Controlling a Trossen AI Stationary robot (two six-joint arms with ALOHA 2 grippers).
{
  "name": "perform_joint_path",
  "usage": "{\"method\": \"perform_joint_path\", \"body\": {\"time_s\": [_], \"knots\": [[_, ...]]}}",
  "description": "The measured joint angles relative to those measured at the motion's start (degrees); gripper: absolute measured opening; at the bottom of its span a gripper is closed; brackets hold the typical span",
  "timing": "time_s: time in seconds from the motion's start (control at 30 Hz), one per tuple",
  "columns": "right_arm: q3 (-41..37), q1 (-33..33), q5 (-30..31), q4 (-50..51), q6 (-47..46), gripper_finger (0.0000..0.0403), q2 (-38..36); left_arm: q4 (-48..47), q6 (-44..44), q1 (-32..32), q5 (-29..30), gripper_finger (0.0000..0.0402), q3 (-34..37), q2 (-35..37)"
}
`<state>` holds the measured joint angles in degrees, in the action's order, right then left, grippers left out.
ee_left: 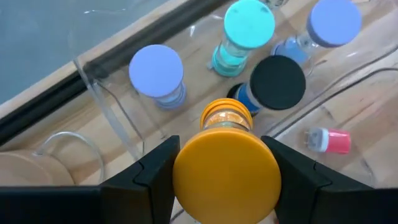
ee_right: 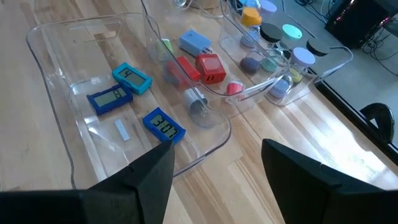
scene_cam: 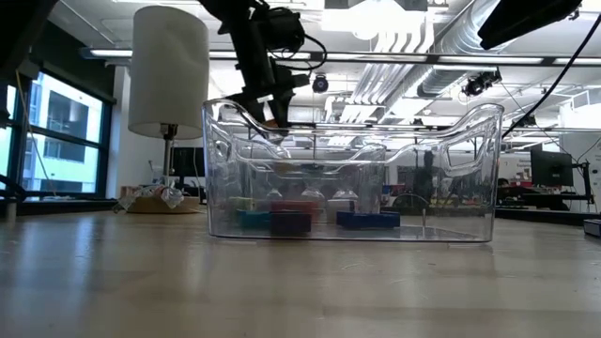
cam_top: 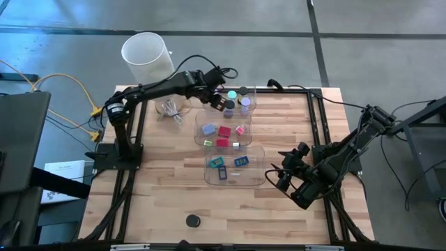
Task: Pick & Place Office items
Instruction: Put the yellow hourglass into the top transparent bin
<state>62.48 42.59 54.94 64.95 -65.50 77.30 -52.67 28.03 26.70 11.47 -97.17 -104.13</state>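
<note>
My left gripper [cam_top: 217, 102] is over the far clear bin [cam_top: 252, 93], shut on a small bottle's orange cap [ee_left: 225, 175]. It also shows above the bins in the low view [scene_cam: 272, 105]. Teal [ee_left: 249, 23], lavender [ee_left: 156, 68] and black [ee_left: 277, 82] capped bottles stand in that bin. The middle bin [cam_top: 201, 137] holds red [ee_right: 210, 67], blue [ee_right: 196, 42] and pink pieces. The near bin [cam_top: 259, 166] holds blue and teal blocks [ee_right: 163, 126]. My right gripper [ee_right: 217, 186] is open and empty to the right of the near bin [cam_top: 282, 176]. My left gripper pinches the round orange cap by its rim [ee_left: 180, 177] between its two fingers [ee_left: 155, 171], one on each side. The fingers come from above, pointing down. The amber bottle neck [ee_left: 227, 115] hangs upright below the cap; the cap hides whether the base touches the bin floor.
A tall white cylinder [cam_top: 146, 54] stands at the far left corner. A clear crumpled bundle [cam_top: 169, 109] lies left of the bins. A black disc [cam_top: 193, 221] lies near the front edge. Bare wood runs along the near side [cam_top: 139, 202].
</note>
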Motion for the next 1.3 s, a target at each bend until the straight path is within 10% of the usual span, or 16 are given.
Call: {"method": "perform_joint_path", "body": {"time_s": [1.3], "knots": [[0.0, 0.0, -0.9, -0.6, 0.9, 0.0231, 0.0, 0.6, 2.2, 1.4, 1.3, 0.0205, 0.0, -11.2]]}}
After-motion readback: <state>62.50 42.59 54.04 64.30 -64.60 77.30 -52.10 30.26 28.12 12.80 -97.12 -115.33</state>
